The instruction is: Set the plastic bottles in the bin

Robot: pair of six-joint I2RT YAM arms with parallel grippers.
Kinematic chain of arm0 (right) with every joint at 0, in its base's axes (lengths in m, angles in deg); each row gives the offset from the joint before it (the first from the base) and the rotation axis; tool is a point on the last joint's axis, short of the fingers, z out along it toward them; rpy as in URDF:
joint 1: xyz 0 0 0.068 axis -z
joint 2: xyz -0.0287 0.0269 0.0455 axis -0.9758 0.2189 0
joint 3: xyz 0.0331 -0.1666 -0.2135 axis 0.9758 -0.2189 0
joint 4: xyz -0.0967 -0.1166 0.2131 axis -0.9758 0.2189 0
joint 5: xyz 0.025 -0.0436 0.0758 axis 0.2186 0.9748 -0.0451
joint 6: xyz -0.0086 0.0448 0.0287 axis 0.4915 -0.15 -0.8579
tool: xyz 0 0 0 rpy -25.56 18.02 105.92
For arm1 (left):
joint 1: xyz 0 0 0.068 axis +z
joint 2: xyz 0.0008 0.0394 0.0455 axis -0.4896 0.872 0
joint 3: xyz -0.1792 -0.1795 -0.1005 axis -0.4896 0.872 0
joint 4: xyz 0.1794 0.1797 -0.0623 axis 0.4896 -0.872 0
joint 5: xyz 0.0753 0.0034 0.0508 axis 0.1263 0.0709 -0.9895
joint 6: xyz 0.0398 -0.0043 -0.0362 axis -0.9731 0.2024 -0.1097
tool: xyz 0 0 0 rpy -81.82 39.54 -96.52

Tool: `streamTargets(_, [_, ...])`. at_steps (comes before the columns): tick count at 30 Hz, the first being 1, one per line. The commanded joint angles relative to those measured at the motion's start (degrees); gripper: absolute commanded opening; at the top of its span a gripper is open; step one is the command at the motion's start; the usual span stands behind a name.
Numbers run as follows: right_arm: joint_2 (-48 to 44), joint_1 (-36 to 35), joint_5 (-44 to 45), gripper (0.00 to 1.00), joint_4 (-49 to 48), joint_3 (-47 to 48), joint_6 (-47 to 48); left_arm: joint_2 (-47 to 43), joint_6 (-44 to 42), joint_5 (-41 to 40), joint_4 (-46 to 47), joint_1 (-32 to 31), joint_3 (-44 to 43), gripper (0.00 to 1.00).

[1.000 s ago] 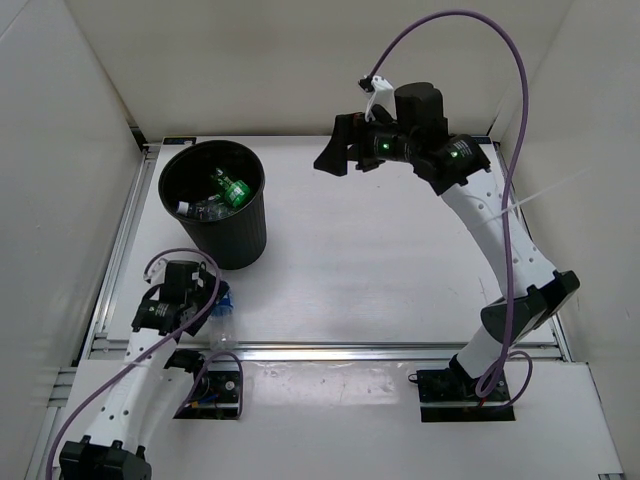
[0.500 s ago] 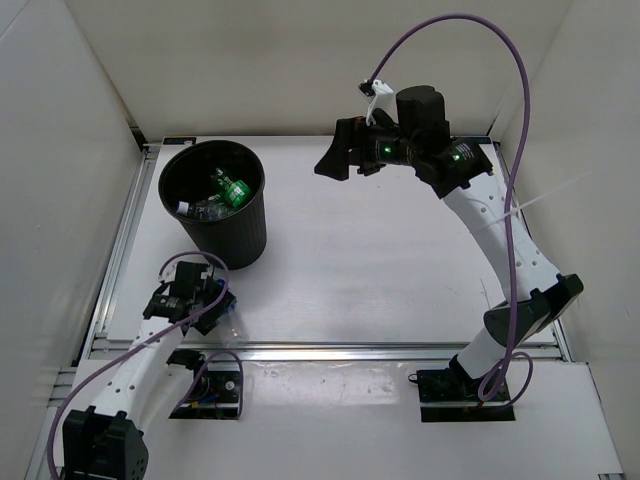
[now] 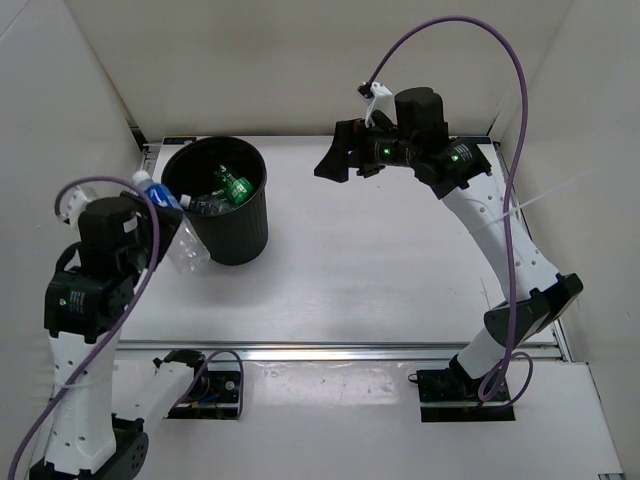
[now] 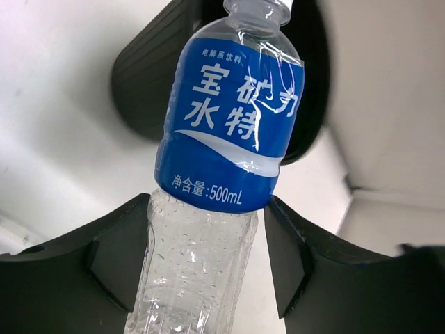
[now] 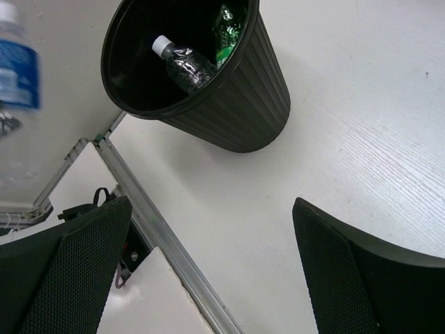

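Clear plastic bottle with a blue label point(image 4: 229, 139) is clamped between the left fingers point(image 4: 104, 271) and held tilted at the left of the top view, just beside the rim of the round black plastic bin point(image 3: 245, 235). A green plastic bottle point(image 3: 236, 190) and a plain clear bottle point(image 5: 184, 62) are seen inside the bin, while the right fingers point(image 5: 361, 285) are spread wide and empty above the white counter point(image 3: 380, 270).

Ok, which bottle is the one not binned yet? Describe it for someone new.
Find the round black bin at the far left of the table. Beside its left rim, the left tool holds a clear bottle aloft. Unlike the bottles inside the bin, it wears a blue label with white characters.
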Motion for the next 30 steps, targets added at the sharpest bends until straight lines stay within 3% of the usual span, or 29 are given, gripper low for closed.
streamTargets(1, [-0.6, 0.0, -1.8, 1.00, -2.1, 1.1, -0.3, 7.3, -3.9, -3.8, -1.0, -0.2, -9.1, 0.55])
streamTargets(9, [-0.6, 0.0, -2.3, 1.00, -2.1, 2.3, -0.3, 24.2, -11.7, -4.2, 19.2, -0.2, -17.0, 0.62])
streamTargets(12, [-1.8, 0.0, -2.3, 1.00, -2.1, 0.9, 0.2, 31.6, -16.9, -4.7, 21.1, 0.4, -20.0, 0.67])
streamTargets(15, [-3.3, 0.0, -1.1, 1.00, -1.5, 0.1, 0.9, 36.1, -20.8, -6.3, 20.3, 0.4, -23.4, 0.95])
streamTargets(17, [-4.1, 0.5, 1.0, 1.00, -0.5, -1.3, 0.9, 36.1, -20.2, -9.9, 18.0, -0.1, -24.5, 1.00])
streamTargets(21, [-4.8, 4.6, 1.0, 1.00, 5.4, -0.1, -2.2, 28.5, -20.1, -15.4, 19.6, -0.1, -21.0, 1.00])
streamTargets(24, [0.0, 8.5, -3.5, 1.00, 15.1, 4.8, -5.9, 20.2, -20.0, -20.5, 20.2, -0.1, -11.7, 1.00])
streamTargets(25, [0.0, 9.1, -3.5, 1.00, 15.9, 4.1, -6.6, 15.8, -19.1, -21.1, 20.2, 0.6, -4.7, 1.00])
streamTargets(30, [-4.2, 13.1, -6.1, 1.00, 12.5, -4.6, -8.4, 7.3, -12.4, -22.3, 14.4, 2.9, 9.5, 1.00])
